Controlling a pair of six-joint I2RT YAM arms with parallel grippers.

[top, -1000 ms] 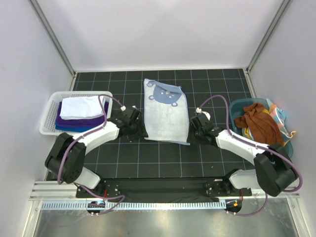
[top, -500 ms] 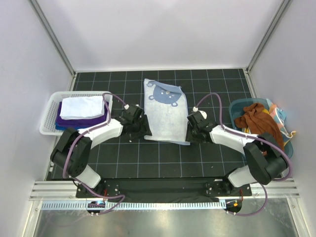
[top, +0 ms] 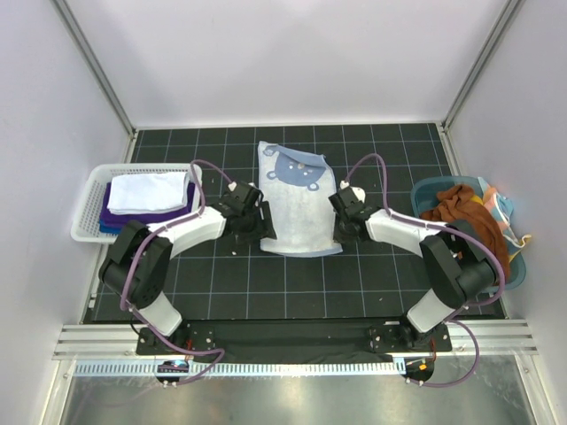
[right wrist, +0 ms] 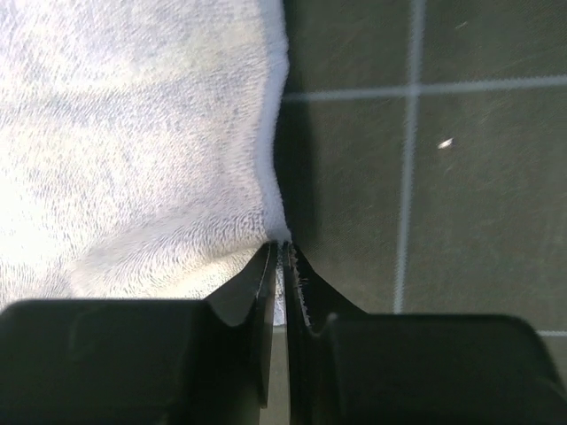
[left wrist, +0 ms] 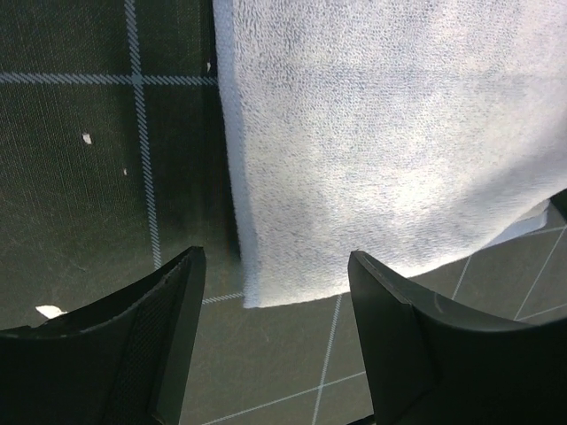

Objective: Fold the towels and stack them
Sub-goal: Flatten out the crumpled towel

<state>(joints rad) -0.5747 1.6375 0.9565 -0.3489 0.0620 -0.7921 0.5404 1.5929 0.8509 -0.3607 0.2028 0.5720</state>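
Light blue towel (top: 299,199) edge pinched in right end effector (right wrist: 282,250).

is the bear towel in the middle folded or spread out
Spread out: the bear towel lies open on the mat, bear face showing, no fold over it.

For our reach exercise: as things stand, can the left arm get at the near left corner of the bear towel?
Probably yes: the left end effector stands open, a finger on each side of the near corner of the bear towel, and nothing else lies between them.
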